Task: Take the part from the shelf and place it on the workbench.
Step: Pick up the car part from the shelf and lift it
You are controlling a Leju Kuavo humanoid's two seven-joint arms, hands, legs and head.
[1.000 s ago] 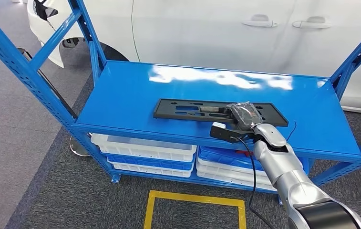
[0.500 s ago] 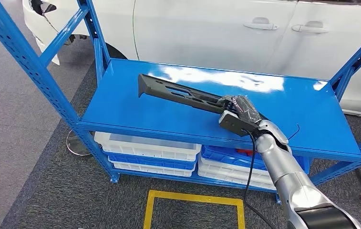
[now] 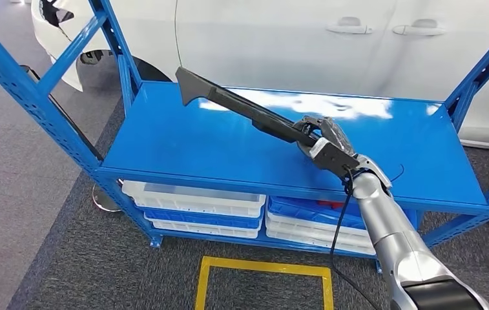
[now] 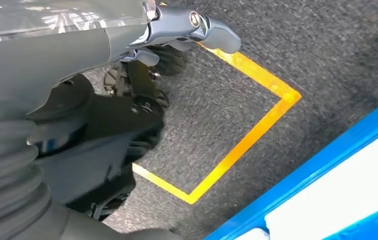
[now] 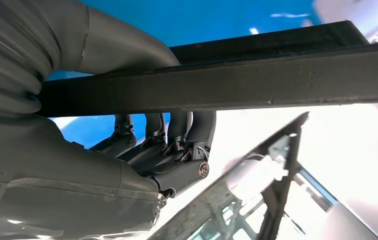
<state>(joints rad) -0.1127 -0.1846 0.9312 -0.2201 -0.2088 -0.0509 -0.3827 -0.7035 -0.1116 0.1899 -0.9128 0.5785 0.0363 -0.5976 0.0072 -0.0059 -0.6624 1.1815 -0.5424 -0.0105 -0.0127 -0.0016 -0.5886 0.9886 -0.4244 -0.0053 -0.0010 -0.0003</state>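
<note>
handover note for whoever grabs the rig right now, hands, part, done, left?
Right hand: grips the long black part near one end, part lifted off the blue shelf and tilted, its far end raised toward the white car.
Left hand: hangs over the carpet by the yellow floor marking, holds nothing; fingers partly hidden, so open or curled is unclear.
Done: part picked up from the shelf.
Left: carry it clear of the shelf uprights and set it on the workbench. The grip sits near one end, so the long free end could swing.

No text, label, brand or number is showing legibly anywhere; no sign is carrying words either.
</note>
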